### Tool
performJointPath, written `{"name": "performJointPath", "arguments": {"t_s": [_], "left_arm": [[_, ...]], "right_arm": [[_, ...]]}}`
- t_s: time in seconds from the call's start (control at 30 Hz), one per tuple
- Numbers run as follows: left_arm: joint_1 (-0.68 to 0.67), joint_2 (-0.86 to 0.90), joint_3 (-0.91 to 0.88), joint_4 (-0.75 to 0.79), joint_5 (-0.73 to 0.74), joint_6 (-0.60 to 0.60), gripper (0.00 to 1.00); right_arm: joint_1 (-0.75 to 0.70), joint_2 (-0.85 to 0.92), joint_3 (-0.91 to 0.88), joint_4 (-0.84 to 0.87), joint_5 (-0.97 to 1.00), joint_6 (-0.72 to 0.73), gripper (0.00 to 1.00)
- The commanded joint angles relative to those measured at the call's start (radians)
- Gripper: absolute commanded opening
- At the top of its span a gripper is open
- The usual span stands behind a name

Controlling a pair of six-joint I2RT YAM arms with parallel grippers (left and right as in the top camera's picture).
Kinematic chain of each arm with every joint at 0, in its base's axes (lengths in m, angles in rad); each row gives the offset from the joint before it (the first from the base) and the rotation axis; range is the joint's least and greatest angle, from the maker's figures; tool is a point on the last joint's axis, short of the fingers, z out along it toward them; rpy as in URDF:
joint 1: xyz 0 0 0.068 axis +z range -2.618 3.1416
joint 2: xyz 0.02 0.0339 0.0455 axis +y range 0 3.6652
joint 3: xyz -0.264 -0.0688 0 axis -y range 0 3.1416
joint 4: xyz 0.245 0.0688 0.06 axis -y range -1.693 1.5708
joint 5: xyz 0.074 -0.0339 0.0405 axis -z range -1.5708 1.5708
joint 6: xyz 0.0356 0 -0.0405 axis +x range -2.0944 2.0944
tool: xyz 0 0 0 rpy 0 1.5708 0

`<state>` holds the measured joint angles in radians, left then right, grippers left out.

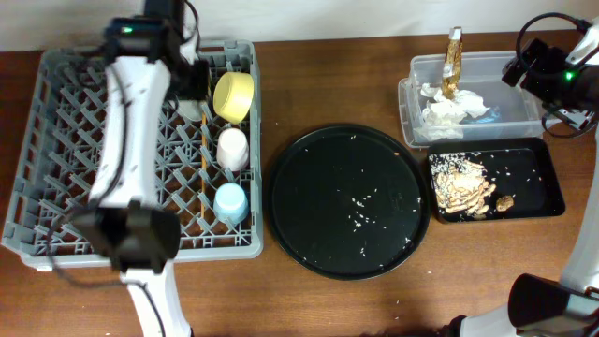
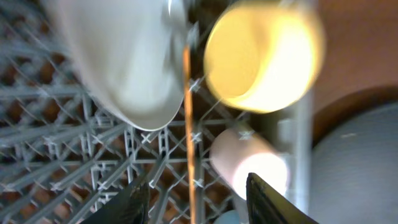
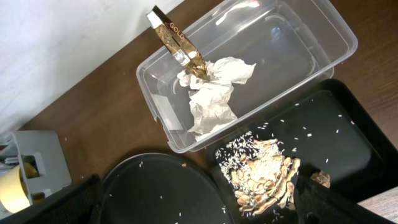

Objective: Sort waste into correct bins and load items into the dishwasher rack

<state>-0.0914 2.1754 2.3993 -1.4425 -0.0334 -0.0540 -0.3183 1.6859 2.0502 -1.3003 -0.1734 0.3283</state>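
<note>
Chopsticks [image 2: 188, 112] run lengthwise straight out from between the spread, empty fingers of my left pincer [image 2: 198, 190], thin wood lying on the grey lattice rack [image 2: 62, 155]. A smooth white cup [image 2: 249, 162] sits just right of it, a glossy pale plate [image 2: 124, 62] ahead-left, a round yellow bowl [image 2: 261, 56] ahead-right. I judge the rack loaded. Farther off, my right pincer [image 3: 199, 202], also spread and empty, hangs over the clear tub, past the rice-flecked scraps [image 3: 267, 180] in the black tray [image 3: 367, 124]. The tub [image 3: 155, 93] holds a crumpled napkin [image 3: 211, 99] and a gold wrapper [image 3: 177, 43].

I see a clear glossy plastic tub [image 3: 292, 56], crumpled white paper napkin [image 3: 208, 99], shiny gold wrapper [image 3: 177, 40], matt grey plastic rack [image 1: 65, 131].
</note>
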Motion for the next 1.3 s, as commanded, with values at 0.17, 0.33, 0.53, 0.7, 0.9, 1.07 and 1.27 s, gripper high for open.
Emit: {"name": "performJointPath", "arguments": {"t_s": [0.17,0.33,0.53,0.7,0.9,1.07,1.27], "left_arm": [[0.000,-0.359,0.039,0.032,0.098,-0.006,0.99],[0.000,-0.358,0.038,0.032,0.098,-0.006,0.99],[0.000,-0.358,0.038,0.032,0.098,-0.006,0.99],[0.000,-0.358,0.038,0.032,0.098,-0.006,0.99],[0.001,-0.358,0.038,0.032,0.098,-0.006,0.99],[0.001,-0.358,0.038,0.032,0.098,-0.006,0.99],[0.001,-0.358,0.038,0.032,0.098,-0.006,0.99]], "right_arm": [[-0.003,-0.001,0.007,0.002,0.013,-0.010,0.98],[0.018,-0.008,0.007,0.002,0.014,-0.010,0.99],[0.312,-0.158,-0.002,0.015,0.227,-0.112,0.98],[0.337,-0.399,-0.341,0.413,0.148,-0.252,0.99],[0.290,-0.792,-0.938,0.831,0.078,-0.254,0.98],[0.290,-1.117,-1.439,1.204,0.048,-0.243,0.98],[0.292,-1.407,-1.887,1.518,0.027,-0.189,0.98]]}}
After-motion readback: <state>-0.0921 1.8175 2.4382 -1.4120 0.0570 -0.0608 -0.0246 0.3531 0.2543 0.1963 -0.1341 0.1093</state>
